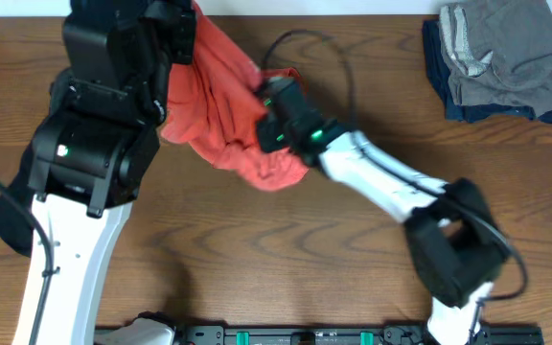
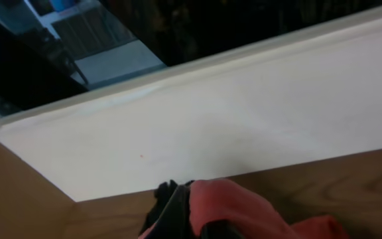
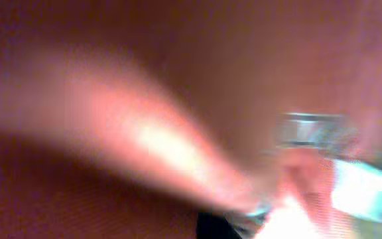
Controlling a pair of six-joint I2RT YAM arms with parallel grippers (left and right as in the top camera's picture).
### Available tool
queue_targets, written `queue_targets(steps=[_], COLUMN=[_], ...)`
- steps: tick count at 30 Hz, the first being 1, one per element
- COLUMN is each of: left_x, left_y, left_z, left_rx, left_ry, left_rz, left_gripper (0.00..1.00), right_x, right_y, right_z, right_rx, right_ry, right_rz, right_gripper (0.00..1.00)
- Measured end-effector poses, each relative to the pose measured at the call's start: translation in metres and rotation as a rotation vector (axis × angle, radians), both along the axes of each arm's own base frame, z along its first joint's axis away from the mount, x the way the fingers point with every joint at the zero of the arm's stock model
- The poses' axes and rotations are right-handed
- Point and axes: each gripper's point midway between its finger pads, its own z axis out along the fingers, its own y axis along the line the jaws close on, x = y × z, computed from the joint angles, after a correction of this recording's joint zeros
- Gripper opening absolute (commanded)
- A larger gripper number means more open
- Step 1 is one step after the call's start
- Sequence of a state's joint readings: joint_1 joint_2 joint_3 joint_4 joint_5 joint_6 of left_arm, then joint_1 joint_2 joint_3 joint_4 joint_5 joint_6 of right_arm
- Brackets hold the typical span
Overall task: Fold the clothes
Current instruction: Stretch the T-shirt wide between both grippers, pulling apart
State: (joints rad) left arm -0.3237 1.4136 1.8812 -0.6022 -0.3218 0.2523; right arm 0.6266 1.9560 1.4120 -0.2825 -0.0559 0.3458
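Note:
The red-orange T-shirt [image 1: 220, 115] lies bunched on the wooden table [image 1: 286, 240], with one end pulled up toward the back edge. My left gripper [image 1: 186, 36] holds that raised end. In the left wrist view the red cloth [image 2: 241, 207] drapes over the shut fingers at the bottom edge. My right gripper [image 1: 270, 103] is pressed into the shirt's right side and is shut on a fold of it. Blurred red fabric [image 3: 111, 86] fills the right wrist view and hides the fingers.
A stack of folded grey and navy garments [image 1: 498, 59] sits at the back right corner. A white wall [image 2: 244, 126] runs along the table's back edge, right behind the left gripper. A black cable [image 1: 338, 57] loops over the table behind the right wrist.

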Motion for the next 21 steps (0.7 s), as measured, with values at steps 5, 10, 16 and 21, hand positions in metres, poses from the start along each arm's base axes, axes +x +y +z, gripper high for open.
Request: queue_targets(steps=[5, 10, 16, 21], left_x=[-0.003, -0.003, -0.016, -0.043], left_y=[0.020, 0.042, 0.049, 0.048], left_z=[0.005, 0.005, 0.015, 0.026], left_rx=[-0.001, 0.006, 0.005, -0.002], left_ry=[-0.010, -0.009, -0.030, -0.045], left_rz=[0.052, 0.112, 0.115, 0.082], left_gripper=[0.06, 0.06, 0.06, 0.06], right_x=[0.018, 0.006, -0.024, -0.049], right_y=[-0.076, -0.143, -0.206, -0.226], right_z=[0.069, 0.143, 0.199, 0.228], right_rx=[-0.039, -0.057, -0.085, -0.086], right_ry=[-0.098, -0.208, -0.292, -0.349], right_rz=[-0.070, -0.133, -0.200, -0.195], right_gripper=[0.01, 0.01, 0.01, 0.01])
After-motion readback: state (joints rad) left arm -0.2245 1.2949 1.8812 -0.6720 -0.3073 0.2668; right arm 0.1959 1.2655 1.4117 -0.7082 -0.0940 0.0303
